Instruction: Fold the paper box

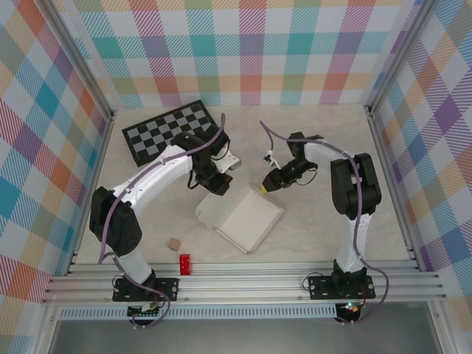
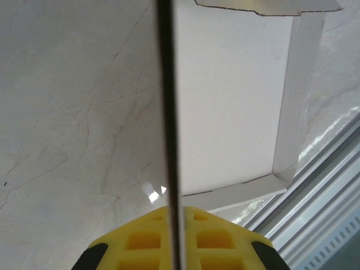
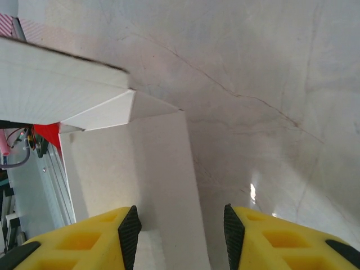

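- Top external: the paper box (image 1: 249, 219) sits mid-table (image 1: 317, 147), between the two arms and just near of both grippers. It is plain white and turned corner-on like a diamond, with a flap raised along its left side.
- Top external: the left gripper (image 1: 219, 184) is at the box's far-left edge and the right gripper (image 1: 265, 187) is at its far corner. The checkerboard (image 1: 171, 131) is far-left, apart from the box. A small tan piece (image 1: 174, 243) and a red block (image 1: 184, 263) lie near the front rail.
- Left wrist: the left gripper (image 2: 173, 225) is pressed together on a thin upright wall of the paper box (image 2: 230, 112), seen edge-on as a dark vertical line. To the right of it is the flat white floor, with low folded walls on the right and near sides and a ragged die-cut edge at the top.
- Right wrist: the right gripper (image 3: 181, 225) is spread, its black pads (image 3: 128, 228) apart. A white panel of the paper box (image 3: 140, 169) runs into the gap, and I can't tell whether it touches. A folded corner and a raised flap are at upper left.
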